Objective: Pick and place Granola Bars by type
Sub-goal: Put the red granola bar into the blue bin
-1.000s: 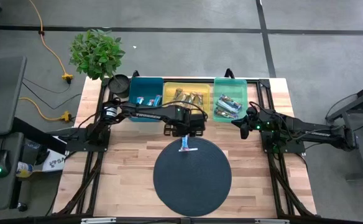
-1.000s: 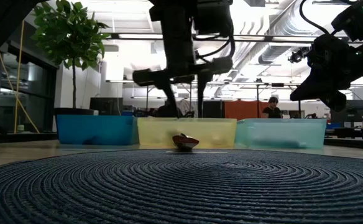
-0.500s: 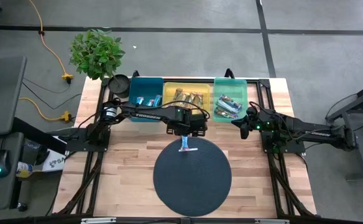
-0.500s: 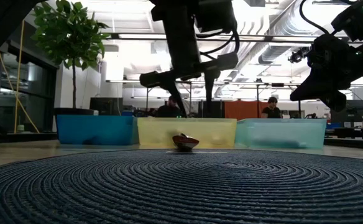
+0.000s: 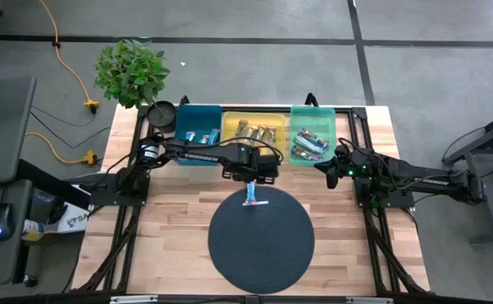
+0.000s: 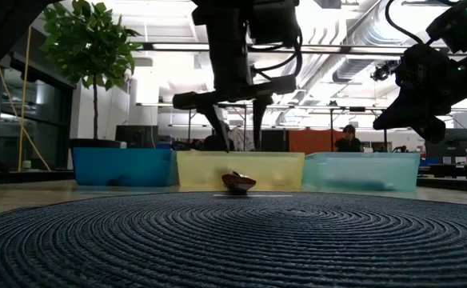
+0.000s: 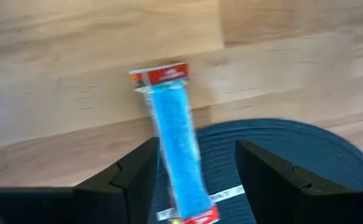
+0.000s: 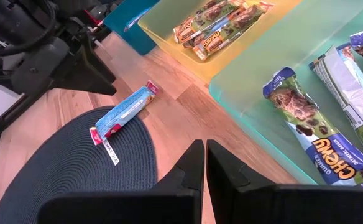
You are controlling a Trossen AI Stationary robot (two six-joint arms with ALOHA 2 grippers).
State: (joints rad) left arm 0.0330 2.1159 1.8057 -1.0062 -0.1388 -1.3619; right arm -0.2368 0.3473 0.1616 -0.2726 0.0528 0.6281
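- Wooden table (image 5: pixel 179 219) on a grey workshop floor, with a potted plant (image 5: pixel 131 72) off its far left corner and an open office room behind.
- Round dark mat (image 5: pixel 261 239) fills the near middle of the table, with bare wood on both sides.
- Three trays line the far edge: teal tray (image 5: pixel 197 122) left, yellow tray (image 5: pixel 252 118) middle, green tray (image 5: pixel 312 118) right, each with bars already in it.
- Left gripper (image 5: pixel 251 175) hangs directly above the last loose bar, fingers half open and holding nothing.
- Right gripper (image 5: pixel 332 171) waits beside the green tray, fingers pressed together and empty.
- Blue bar (image 7: pixel 178 149) lies half on the mat's far rim, half on the wood, its long axis running near to far, between the left fingers; the left arm is plainly the nearer one, and the teal tray looks like its likely home.
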